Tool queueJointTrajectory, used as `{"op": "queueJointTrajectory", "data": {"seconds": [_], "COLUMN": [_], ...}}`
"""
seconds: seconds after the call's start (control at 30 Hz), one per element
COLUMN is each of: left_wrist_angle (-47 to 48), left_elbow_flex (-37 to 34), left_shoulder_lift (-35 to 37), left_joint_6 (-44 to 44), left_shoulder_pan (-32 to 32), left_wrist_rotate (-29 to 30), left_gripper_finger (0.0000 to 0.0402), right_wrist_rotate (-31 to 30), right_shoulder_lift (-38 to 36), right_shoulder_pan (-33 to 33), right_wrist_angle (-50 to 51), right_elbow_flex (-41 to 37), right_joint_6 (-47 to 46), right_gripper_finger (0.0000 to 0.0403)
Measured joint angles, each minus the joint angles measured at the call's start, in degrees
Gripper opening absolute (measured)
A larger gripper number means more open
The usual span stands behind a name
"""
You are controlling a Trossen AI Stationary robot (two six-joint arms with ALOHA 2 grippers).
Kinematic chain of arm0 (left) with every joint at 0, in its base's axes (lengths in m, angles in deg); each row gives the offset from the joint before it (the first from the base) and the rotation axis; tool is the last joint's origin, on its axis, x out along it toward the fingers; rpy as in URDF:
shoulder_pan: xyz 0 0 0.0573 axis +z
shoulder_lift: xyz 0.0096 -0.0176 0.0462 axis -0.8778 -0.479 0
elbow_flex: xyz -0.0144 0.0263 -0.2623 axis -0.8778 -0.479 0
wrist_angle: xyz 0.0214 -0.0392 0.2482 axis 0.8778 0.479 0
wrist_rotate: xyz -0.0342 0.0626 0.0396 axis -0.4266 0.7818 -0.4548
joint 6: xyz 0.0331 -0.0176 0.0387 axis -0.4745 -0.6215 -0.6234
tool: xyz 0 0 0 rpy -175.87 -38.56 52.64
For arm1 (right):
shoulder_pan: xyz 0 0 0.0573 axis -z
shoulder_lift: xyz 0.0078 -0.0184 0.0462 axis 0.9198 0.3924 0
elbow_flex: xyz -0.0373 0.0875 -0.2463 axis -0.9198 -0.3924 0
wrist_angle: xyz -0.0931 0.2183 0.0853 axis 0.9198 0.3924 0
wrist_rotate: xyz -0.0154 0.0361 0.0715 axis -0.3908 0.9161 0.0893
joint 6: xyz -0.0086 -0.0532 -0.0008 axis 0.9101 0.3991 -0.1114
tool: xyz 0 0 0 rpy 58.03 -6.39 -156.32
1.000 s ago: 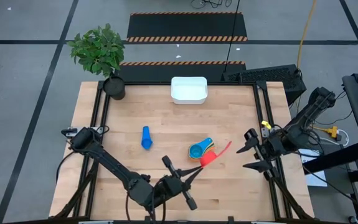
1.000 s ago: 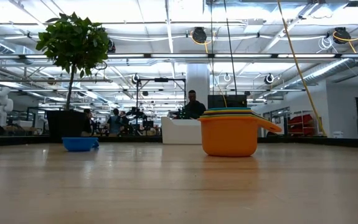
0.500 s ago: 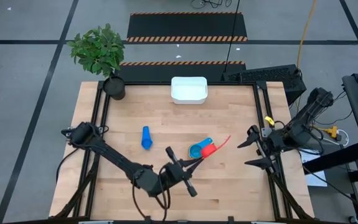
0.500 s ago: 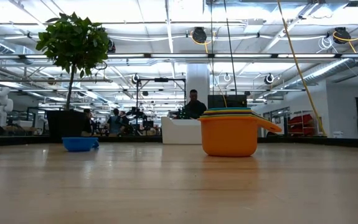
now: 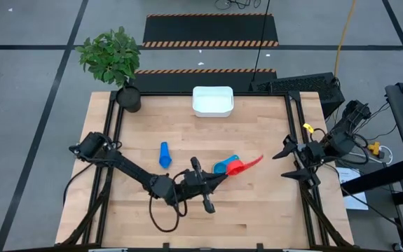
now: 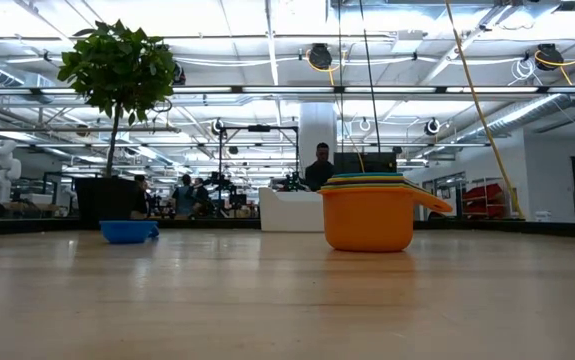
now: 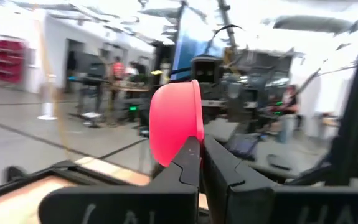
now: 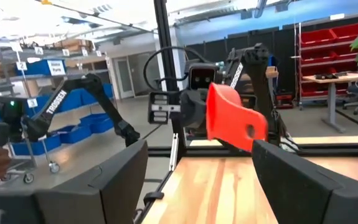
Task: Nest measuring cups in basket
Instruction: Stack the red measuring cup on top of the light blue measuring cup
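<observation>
My left gripper (image 5: 219, 179) is shut on a red measuring cup (image 5: 237, 166), held above the table's middle. Beside it stands a stack of nested measuring cups (image 5: 222, 168), orange at the bottom (image 6: 367, 220) and light blue on top. To their left a single blue cup (image 5: 164, 155) lies on the wood. The white basket (image 5: 212, 101) stands at the far edge. My right gripper (image 5: 289, 162) is open at the table's right edge, with nothing between its fingers. My left gripper pinches the red cup's bowl at its edge (image 7: 191, 142), on the side away from the handle, between its two fingertips. The fingers come about level from the table's left. The cup is lifted clear, on its side, its handle (image 8: 248, 132) pointing toward the right arm.
A dark pot with a green plant (image 5: 113, 59) stands at the far left corner. Black frame rails (image 5: 294, 119) run along the table's left and right edges. In the low view, people show in the room beyond the table.
My left gripper has carried the red cup toward the far edge and a little lower, rolling its wrist on the way. My right gripper has drawn back toward the table's right edge.
</observation>
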Motion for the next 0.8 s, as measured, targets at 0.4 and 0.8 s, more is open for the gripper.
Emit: {"op": "queueJointTrajectory", "data": {"seconds": [0.4, 0.8], "left_wrist_angle": [2.64, 3.99], "left_elbow_flex": [-0.02, -0.02], "left_shoulder_lift": [0.0, 0.0], "left_joint_6": [8.7, 8.87], "left_shoulder_pan": [3.93, 4.51], "left_wrist_rotate": [-12.59, -14.88], "left_gripper_finger": [0.0002, 0.0003], "right_wrist_rotate": [2.89, 1.15], "right_shoulder_lift": [0.11, 0.97], "right_shoulder_pan": [0.0, -0.02], "right_wrist_angle": [1.26, 0.97], "right_elbow_flex": [0.0, 0.0], "right_joint_6": [-0.2, -0.2], "right_gripper_finger": [0.0283, 0.0278]}}
